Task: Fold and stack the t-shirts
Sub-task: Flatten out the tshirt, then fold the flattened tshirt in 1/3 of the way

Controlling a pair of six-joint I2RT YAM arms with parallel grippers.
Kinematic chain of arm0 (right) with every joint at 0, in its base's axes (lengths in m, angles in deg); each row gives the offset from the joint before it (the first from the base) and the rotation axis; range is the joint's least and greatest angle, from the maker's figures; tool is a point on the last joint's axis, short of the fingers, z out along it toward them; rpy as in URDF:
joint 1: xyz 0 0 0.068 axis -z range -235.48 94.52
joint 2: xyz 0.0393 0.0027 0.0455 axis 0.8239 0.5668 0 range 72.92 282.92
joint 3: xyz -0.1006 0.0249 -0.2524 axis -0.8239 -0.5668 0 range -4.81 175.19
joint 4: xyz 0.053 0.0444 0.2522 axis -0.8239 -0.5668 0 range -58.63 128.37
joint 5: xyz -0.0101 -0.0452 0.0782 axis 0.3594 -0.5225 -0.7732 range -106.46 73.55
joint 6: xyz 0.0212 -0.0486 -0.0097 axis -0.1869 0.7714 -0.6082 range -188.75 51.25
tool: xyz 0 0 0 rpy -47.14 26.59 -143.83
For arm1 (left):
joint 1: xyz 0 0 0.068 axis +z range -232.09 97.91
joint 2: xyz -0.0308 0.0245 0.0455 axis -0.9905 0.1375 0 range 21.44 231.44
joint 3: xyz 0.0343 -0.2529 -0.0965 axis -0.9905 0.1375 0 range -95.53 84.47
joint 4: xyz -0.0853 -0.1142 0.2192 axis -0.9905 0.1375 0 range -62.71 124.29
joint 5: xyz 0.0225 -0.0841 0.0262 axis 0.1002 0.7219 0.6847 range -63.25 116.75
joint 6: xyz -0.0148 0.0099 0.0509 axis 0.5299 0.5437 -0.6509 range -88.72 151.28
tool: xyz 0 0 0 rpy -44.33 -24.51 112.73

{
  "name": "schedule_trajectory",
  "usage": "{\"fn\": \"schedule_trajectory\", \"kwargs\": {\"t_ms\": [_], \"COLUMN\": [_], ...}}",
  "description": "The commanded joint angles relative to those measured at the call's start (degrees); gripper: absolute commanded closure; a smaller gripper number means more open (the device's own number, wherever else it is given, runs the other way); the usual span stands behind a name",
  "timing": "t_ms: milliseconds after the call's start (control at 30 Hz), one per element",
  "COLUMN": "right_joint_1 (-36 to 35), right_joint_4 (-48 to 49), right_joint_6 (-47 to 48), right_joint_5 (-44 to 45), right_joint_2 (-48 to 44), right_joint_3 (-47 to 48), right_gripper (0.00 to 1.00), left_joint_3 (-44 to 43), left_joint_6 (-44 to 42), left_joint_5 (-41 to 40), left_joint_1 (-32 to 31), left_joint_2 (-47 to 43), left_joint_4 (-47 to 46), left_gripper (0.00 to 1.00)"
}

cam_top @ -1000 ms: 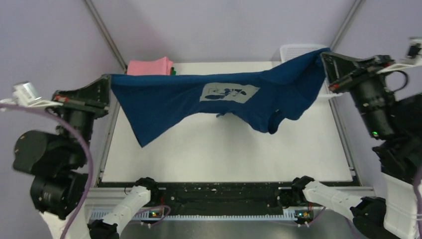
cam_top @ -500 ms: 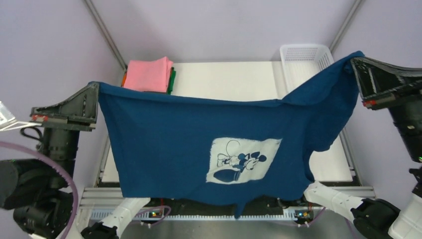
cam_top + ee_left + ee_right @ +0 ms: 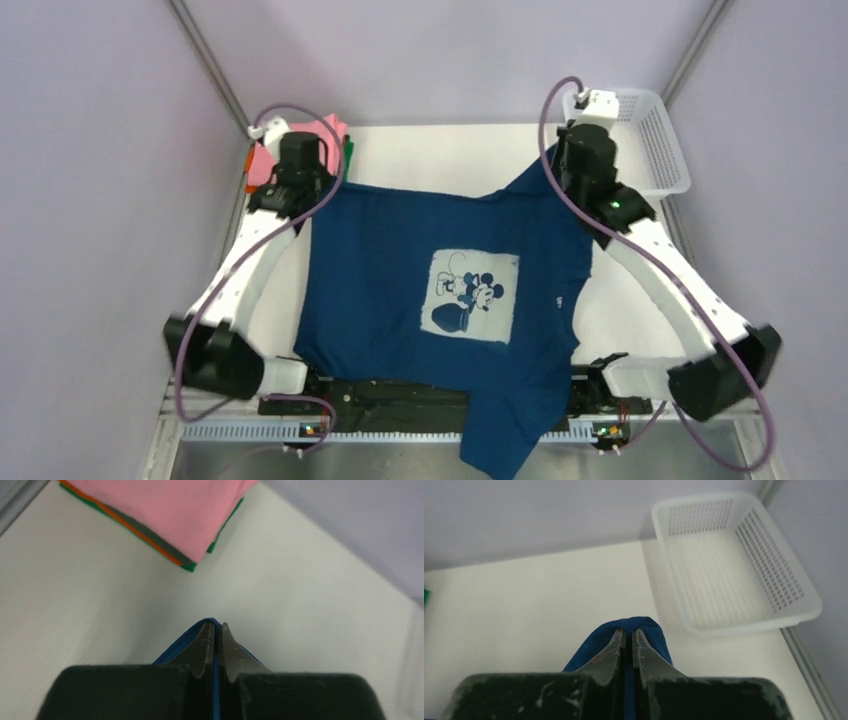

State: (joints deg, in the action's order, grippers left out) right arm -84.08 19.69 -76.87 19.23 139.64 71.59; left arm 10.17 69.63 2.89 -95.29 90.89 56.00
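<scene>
my left gripper (image 3: pixel 216 632) and right gripper (image 3: pixel 628 636) are both pinched tight, fingers almost meeting, each with a thin fold of the navy t-shirt (image 3: pixel 400 280) clamped between them at a far corner. the shirt is held spread in the air above the table (image 3: pixel 450 150) with its white print (image 3: pixel 470 297) facing up. its far edge runs between my two grips and its near end hangs over the near table edge, across my bases

what worries me: i judge that the overhanging end could drag the cloth toward the near edge once i let go, leaving the shirt crooked or sliding off. the right side looks rumpled, with a sleeve bunched beside the print, and a fold made over that would come out lumpy. my left grip sits just beside the folded stack (image 3: pixel 165 510), so a careless sideways sweep could knock it askew. my right one is near the basket (image 3: pixel 794 605), which a wide swing could clip

the count: one navy shirt held out; one stack showing four colours at its edge, pink on top, then orange, grey and green, so i take it as four folded shirts; one white mesh basket; two grippers, both holding cloth
</scene>
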Motion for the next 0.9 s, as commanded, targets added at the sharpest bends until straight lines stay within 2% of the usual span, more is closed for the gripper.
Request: {"fn": "schedule_trajectory", "kwargs": {"t_ms": [0, 100, 200, 333, 567, 700, 867], "right_joint_1": [9.02, 11.42, 12.57, 14.12, 15.70, 15.72, 15.69], "right_joint_4": [12.61, 17.94, 16.14, 14.33, 9.10, 3.68, -6.60], "right_joint_6": [-7.70, -8.96, -9.22, -9.26, -10.35, -11.01, -12.55], "right_joint_5": [-9.88, -14.66, -16.18, -18.86, -25.06, -29.13, -29.86], "right_joint_2": [10.14, 22.03, 32.27, 40.10, 41.21, 35.37, 24.39], "right_joint_3": [-5.89, -5.59, 0.15, 6.67, 9.24, 5.79, -0.67], "right_gripper": [1.00, 1.00, 1.00, 1.00, 1.00, 1.00, 1.00], "left_joint_3": [-0.25, -8.60, -19.84, -29.30, -28.96, -20.90, -10.70], "left_joint_6": [-0.31, -0.98, -1.62, -1.63, -1.44, -1.10, -1.89], "left_joint_5": [2.91, 9.34, 10.23, 11.04, 12.58, 12.77, 12.71], "left_joint_1": [5.25, 7.15, 7.60, 8.21, 8.92, 9.15, 9.26], "left_joint_2": [15.77, 31.11, 43.84, 52.88, 52.54, 46.75, 37.28], "left_joint_4": [-7.61, -6.48, -1.96, 0.79, -0.59, -2.38, -3.56], "left_gripper": [1.00, 1.00, 1.00, 1.00, 1.00, 1.00, 1.00]}}
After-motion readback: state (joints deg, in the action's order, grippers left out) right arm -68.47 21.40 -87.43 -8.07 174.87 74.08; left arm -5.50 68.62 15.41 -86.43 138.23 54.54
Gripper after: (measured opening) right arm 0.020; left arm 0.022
